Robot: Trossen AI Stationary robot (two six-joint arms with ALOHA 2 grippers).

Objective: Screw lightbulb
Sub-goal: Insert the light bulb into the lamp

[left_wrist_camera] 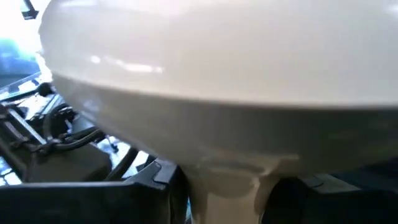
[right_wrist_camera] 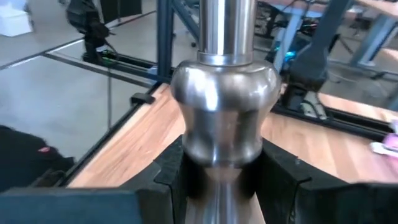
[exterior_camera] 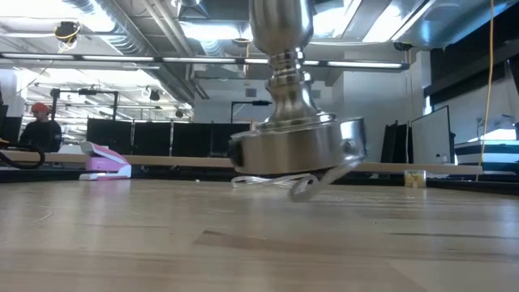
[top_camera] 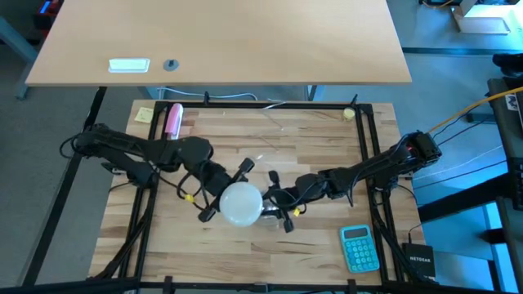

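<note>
The white round lightbulb (top_camera: 241, 203) stands globe up at the middle of the wooden table, right over the silver lamp stand (right_wrist_camera: 225, 106), and hides the stand's top in the high view. My left gripper (top_camera: 222, 194) reaches in from the left and is shut on the bulb. My right gripper (top_camera: 276, 198) comes from the right and is shut on the stand's stem. The low view shows the stand's flared base (exterior_camera: 296, 146) with a clear cord (exterior_camera: 272, 183) under it. My left gripper pinches the bulb's narrow neck (left_wrist_camera: 229, 182) just below the globe between its two fingers. The fingers (left_wrist_camera: 146, 186) come in about level from the table's left. The bulb sits upright, globe above the fingers. My right gripper pinches the stand's slim stem (right_wrist_camera: 224, 186) just under its rounded bulge, one finger (right_wrist_camera: 177, 177) on each side. The fingers lie across the stem, coming in roughly level from the table's right. The stand is upright.
A blue calculator (top_camera: 359, 247) lies at the near right, and a pink stapler (top_camera: 173, 119) and a yellow note (top_camera: 145, 114) at the far left. Black frame rails (top_camera: 372, 139) edge the table. A person (exterior_camera: 40, 122) stands far off in the room.
</note>
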